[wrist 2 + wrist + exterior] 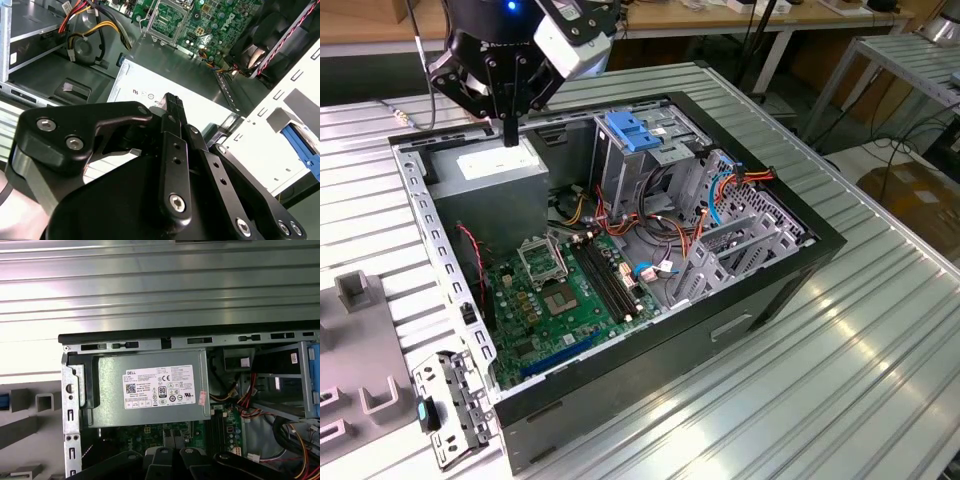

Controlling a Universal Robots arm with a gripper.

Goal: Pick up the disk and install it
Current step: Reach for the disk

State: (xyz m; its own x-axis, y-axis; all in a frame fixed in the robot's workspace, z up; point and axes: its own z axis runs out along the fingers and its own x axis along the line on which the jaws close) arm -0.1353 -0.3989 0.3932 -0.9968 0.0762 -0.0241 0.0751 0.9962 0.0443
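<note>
Black gripper [173, 100], silver screws [176, 202]; white wrist housing [572, 42], blue light [511, 5].

Workshop or lab: ribbed metal workbench [880, 380], opened computer case [650, 400], cluttered wooden benches [370, 25] behind.

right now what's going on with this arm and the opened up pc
A robot arm's pincer hangs over an open computer case that lies on a ribbed metal table. It is just above the grey power supply box with a white sticker, in the corner at the exterior view's upper left. The pincer looks shut with nothing in it, so no pick-up shows yet.
</note>
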